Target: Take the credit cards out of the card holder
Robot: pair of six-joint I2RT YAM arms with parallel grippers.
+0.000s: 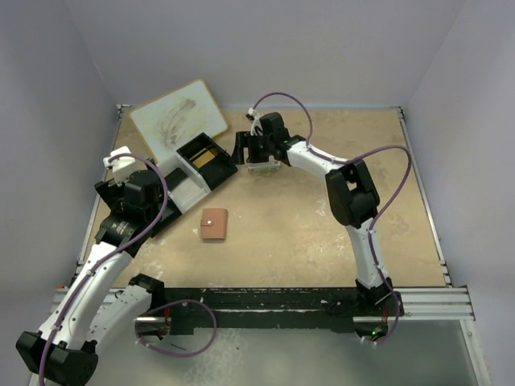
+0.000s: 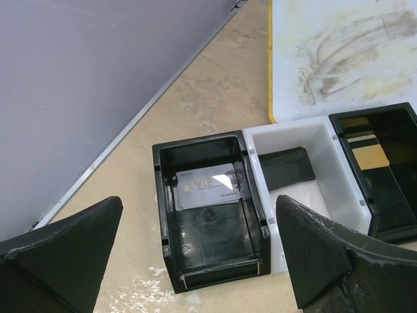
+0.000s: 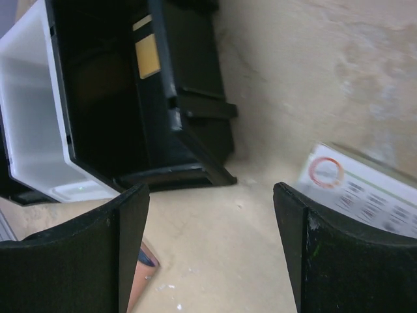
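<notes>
The salmon-tan card holder [image 1: 214,225] lies shut on the table, white snap up; one corner of it shows in the right wrist view [image 3: 139,279]. A silvery grey credit card [image 2: 207,189] lies in the tray's left black compartment. A dark card [image 2: 287,167] lies in the white compartment. A dark card with a gold stripe [image 2: 365,147] lies in the right black compartment and also shows in the right wrist view [image 3: 148,55]. My left gripper [image 2: 202,261] is open and empty above the tray's near end [image 1: 149,197]. My right gripper [image 3: 212,251] is open and empty, beyond the tray [image 1: 256,153].
The black-and-white three-compartment tray [image 1: 173,189] stands at the back left. A stained white board [image 1: 179,115] lies behind it. A white packet [image 3: 358,189] with printed marks lies under my right gripper. Grey walls close in the left and back.
</notes>
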